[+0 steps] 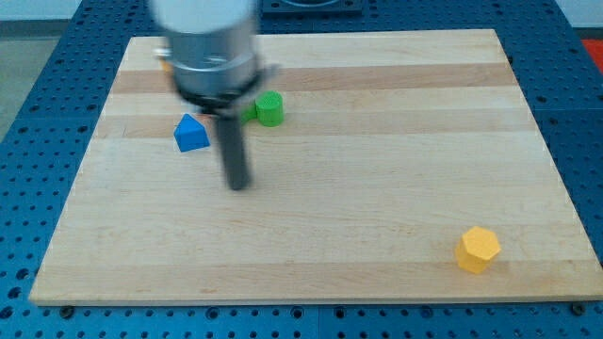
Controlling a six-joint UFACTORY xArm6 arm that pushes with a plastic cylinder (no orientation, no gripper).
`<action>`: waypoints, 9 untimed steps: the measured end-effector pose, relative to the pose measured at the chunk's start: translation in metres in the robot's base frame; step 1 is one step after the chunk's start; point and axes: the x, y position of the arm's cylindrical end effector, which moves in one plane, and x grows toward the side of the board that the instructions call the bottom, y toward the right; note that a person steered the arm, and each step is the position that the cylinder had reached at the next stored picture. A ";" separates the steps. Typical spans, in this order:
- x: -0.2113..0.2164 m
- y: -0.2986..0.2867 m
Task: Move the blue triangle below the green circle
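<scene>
Blue triangle (191, 134) could get clipped sideways, since my tip (240, 185) sits lower-right of it, near green circle (269, 108); no gripper fitted.

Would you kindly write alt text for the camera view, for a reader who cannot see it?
My tip rests on a wooden board, just right of and below a blue triangle, with a green circle above it towards the view's top. A yellow hexagon sits far off at the view's bottom right.
</scene>
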 end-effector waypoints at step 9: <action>-0.014 0.025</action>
